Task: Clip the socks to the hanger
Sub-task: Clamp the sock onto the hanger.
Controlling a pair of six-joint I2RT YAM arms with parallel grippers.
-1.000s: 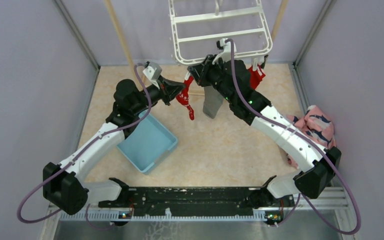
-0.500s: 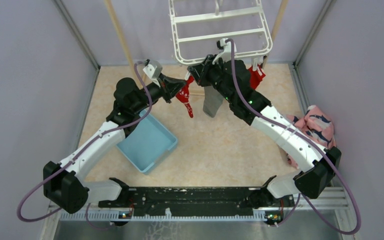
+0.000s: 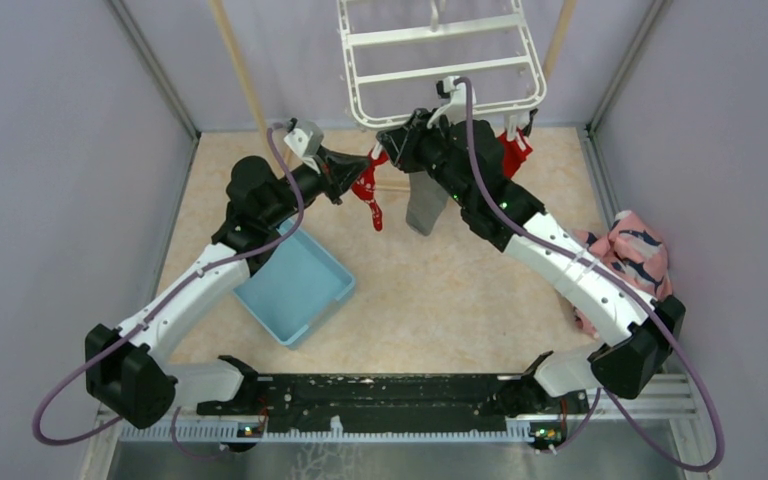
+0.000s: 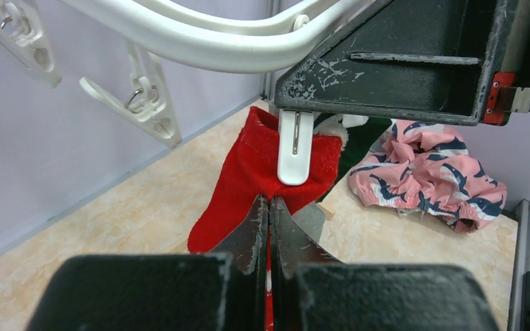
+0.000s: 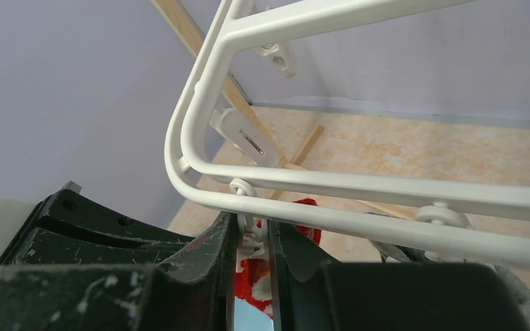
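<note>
Left tool (image 4: 270, 210): fingers pressed together, pinching the red sock (image 4: 248, 172) just below its cuff. It holds the sock up off the tabletop (image 3: 430, 300), with the cuff raised to the near-left corner of the hanger (image 3: 440, 65). Right tool (image 5: 252, 229): closed on the top of the corner clip (image 4: 295, 148), judged to be squeezing it so the mouth opens for the cuff. Left wrist view: the clip's white tab lies flat over the front of the cuff and the sock edge runs behind it. Cannot tell whether the cloth sits between both halves of the clip or only behind the front one. The sock body hangs below the left tool, toe toward the tabletop. Division of labour reads clear: one arm presents the cloth and the other works the spring, since a dangling clip would likely swing away from a single push. On the near rail, a grey sock (image 3: 425, 205) hangs just right of the corner clip, partly behind the right arm. A second red sock (image 3: 512, 152) hangs further right. Free clips (image 4: 145, 103) dangle along the left rail. Blue tray (image 3: 295, 285) sits on the tabletop at near left. Pink cloth (image 3: 628, 250) is bunched at right, well apart. Step judged: cuff insertion, release not yet done. Risk: the cuff slips out if the right tool lets go before the cloth is seated deep.
</note>
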